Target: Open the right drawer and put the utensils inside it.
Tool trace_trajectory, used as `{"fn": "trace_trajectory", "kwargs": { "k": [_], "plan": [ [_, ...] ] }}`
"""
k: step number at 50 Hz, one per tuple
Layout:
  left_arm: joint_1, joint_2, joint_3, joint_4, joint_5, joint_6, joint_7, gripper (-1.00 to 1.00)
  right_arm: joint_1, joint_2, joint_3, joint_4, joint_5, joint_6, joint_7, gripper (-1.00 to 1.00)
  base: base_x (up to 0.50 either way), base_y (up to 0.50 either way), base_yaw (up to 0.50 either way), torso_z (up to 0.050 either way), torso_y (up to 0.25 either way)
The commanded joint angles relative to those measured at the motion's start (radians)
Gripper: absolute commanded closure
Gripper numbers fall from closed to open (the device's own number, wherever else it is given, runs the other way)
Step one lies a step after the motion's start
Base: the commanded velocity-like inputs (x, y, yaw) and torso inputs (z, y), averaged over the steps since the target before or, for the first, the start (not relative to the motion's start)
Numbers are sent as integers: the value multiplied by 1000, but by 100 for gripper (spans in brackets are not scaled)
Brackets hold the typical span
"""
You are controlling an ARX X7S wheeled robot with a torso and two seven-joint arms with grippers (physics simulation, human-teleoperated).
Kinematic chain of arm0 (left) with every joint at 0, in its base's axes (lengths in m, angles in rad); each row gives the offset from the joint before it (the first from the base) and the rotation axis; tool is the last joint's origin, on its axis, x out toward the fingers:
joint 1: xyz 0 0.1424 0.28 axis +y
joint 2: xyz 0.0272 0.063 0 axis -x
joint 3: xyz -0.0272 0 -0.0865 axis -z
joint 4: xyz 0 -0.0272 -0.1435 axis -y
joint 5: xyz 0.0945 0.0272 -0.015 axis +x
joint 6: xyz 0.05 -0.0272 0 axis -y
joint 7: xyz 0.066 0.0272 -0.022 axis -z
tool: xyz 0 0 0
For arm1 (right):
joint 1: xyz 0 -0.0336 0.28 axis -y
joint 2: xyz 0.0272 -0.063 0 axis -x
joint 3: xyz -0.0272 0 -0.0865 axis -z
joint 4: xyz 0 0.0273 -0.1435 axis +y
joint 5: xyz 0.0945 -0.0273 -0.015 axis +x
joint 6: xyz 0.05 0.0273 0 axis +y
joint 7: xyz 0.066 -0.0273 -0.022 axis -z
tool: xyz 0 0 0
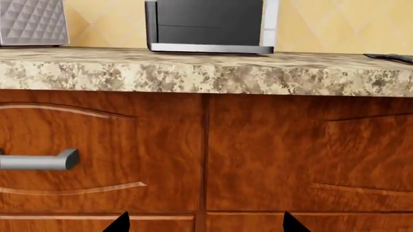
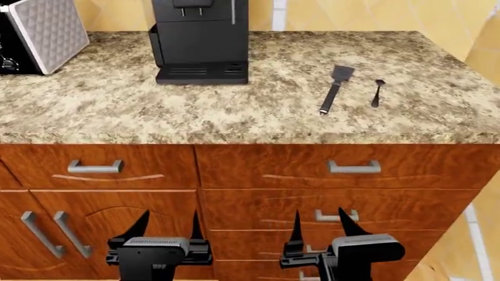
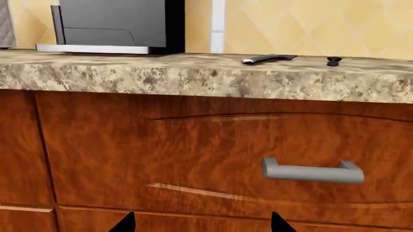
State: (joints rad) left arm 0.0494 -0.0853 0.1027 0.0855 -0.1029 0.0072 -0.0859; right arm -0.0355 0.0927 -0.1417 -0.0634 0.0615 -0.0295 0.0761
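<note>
The right drawer (image 2: 422,167) is the wide reddish-brown front under the counter, shut, with a grey bar handle (image 2: 354,168). In the right wrist view the same drawer front (image 3: 161,150) and its handle (image 3: 313,171) fill the frame. On the counter above lie the dark spatula (image 2: 334,88) and the small spoon (image 2: 376,92), side by side; both also show as the spatula (image 3: 268,59) and spoon (image 3: 333,61). My left gripper (image 2: 168,218) and right gripper (image 2: 319,213) hang open and empty in front of the lower cabinets, below the drawer, touching nothing.
A black coffee machine (image 2: 199,41) stands at the back of the speckled stone counter (image 2: 234,111), a grey quilted appliance (image 2: 47,29) at far left. A left drawer (image 2: 93,167), cabinet doors (image 2: 55,234) and narrower lower drawers (image 2: 336,215) sit beneath.
</note>
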Motion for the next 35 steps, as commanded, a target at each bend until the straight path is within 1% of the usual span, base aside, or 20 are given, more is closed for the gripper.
{"fn": "trace_trajectory", "kwargs": {
  "k": [1,7,11,14,19,22,26,31,35],
  "plan": [
    [8,-16,11,19,-17,-1,-18,-100,-2,15,-21,-6,0,-15,18,-100,359,0,0,0,0],
    [13,-22,18,31,-18,-2,-32,-100,2,21,-25,4,13,-22,20,-100,351,0,0,0,0],
    [20,-26,18,41,-12,7,-48,-100,5,24,-26,2,7,-12,36,-100,0,0,0,0,0],
    [11,-26,13,31,-17,-13,-63,-100,15,25,-22,6,-12,14,64,-100,0,0,0,0,0],
    [11,-29,14,23,-22,0,-71,-100,33,27,-15,-7,2,60,78,-100,0,0,0,0,0],
    [12,-32,16,21,-28,9,-71,-100,58,21,6,-10,46,98,77,-100,0,0,0,0,0],
    [15,-36,14,21,-31,17,-80,-100,139,6,49,60,119,126,76,-100,0,0,0,0,0],
    [22,-44,16,36,-36,17,-86,-100,210,-6,108,74,232,214,84,-100,0,0,0,0,0],
    [22,-48,21,44,-37,15,-89,-100,246,-44,199,85,349,260,134,-100,0,0,0,0,0]
  ]
}}
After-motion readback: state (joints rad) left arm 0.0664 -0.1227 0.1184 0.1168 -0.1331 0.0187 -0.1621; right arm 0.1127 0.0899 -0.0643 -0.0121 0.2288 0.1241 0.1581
